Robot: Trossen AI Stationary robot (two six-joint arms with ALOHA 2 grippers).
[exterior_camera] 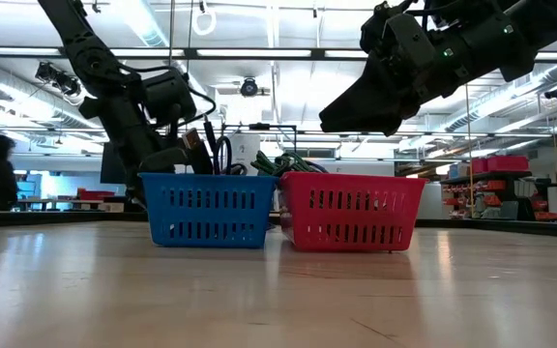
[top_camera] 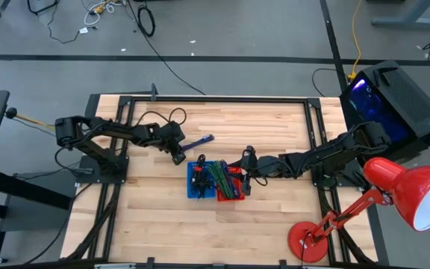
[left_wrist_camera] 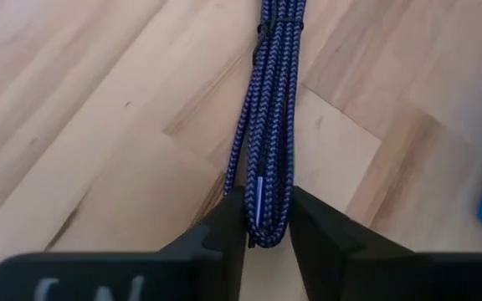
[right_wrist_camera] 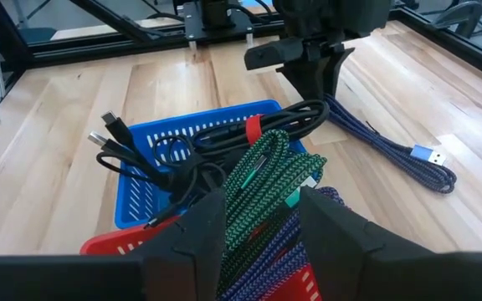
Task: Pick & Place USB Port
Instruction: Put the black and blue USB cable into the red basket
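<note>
Fingers [left_wrist_camera: 224, 230] of my left gripper [left_wrist_camera: 258, 226] pinch the folded end of the blue braided cable [left_wrist_camera: 268, 109], which lies on the table [left_wrist_camera: 74, 109] just behind the blue basket [top_camera: 198, 183], a hold that suits lifting the bundle toward a bin. My right gripper [right_wrist_camera: 262, 221] hangs spread and empty over the cable pile. Count: two baskets, blue and red basket [top_camera: 230, 196], touching side by side; one loose cable; the binned cables are too tangled to count.
</note>
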